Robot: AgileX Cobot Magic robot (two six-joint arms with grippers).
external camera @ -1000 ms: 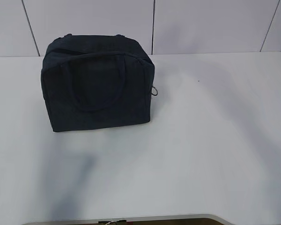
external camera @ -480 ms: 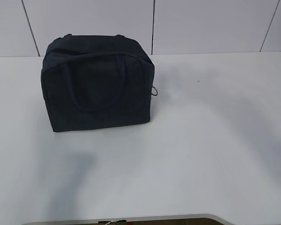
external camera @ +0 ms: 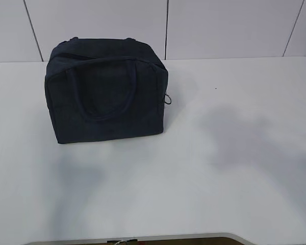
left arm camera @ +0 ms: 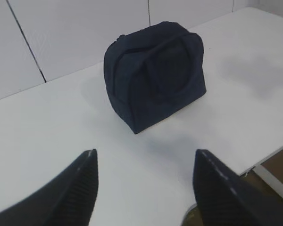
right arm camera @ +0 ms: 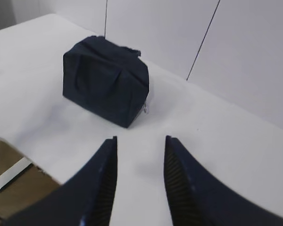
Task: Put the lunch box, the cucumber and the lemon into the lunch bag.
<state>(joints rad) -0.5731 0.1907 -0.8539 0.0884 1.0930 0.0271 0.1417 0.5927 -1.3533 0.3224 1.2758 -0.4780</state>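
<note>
The dark navy lunch bag [external camera: 107,92] stands upright at the back left of the white table [external camera: 204,168], its front handle hanging down and its top looking closed, with a silver ring pull [external camera: 169,99] on its right side. It also shows in the left wrist view [left arm camera: 155,75] and the right wrist view [right arm camera: 106,80]. My left gripper [left arm camera: 144,157] is open and empty above the table's front part. My right gripper [right arm camera: 140,139] is open and empty, well back from the bag. Neither gripper shows in the exterior view. The lunch box, the cucumber and the lemon are out of view.
A white panelled wall [external camera: 168,25] runs behind the table. The table's front edge [external camera: 143,238] is near the bottom of the exterior view. Soft arm shadows lie on the table at front left and at right.
The bag has not moved. The shadow on the right of the table has shifted towards the front right; the front-left shadow has changed little.
</note>
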